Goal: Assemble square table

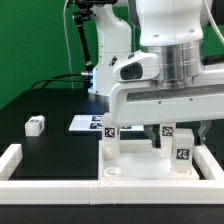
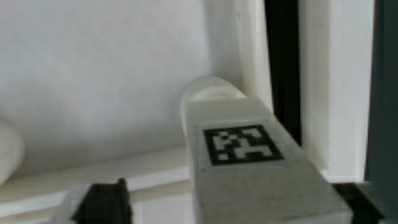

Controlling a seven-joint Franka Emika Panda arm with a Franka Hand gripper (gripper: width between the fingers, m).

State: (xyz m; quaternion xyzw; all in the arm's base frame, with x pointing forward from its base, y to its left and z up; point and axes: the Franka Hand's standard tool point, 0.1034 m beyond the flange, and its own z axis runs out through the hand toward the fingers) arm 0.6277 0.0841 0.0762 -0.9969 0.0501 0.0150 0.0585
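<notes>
Roughly, the assembly looks about half done. On the black table [image 1: 50, 100] the square slab [image 1: 138, 165] lies flat, its front edge close against the low border wall [image 1: 40, 188]. The marker board [image 1: 80, 124] lies just behind the slab, toward the exterior view's left. Three legs stand upright on the slab: the rear leg [image 1: 110, 138] at its corner on the exterior view's left, and the near leg [image 1: 183, 150] and another behind it toward the exterior view's right. Whether any is screwed fully home cannot be told. The loose leg [image 1: 35, 125] lies well apart from the slab, out on the exterior view's left, so it is left to fit. All four legs are visible. One corner socket [image 1: 112, 172] at the slab's front looks unfilled. The gripper [image 1: 160, 132] hangs low over the slab beside the near leg. In the wrist view a tagged leg [image 2: 240, 150] fills the frame, with one dark finger [image 2: 111, 203] beside it and apart. The other finger shows at the bottom right, also apart, so the gripper does not grasp the leg yet.
</notes>
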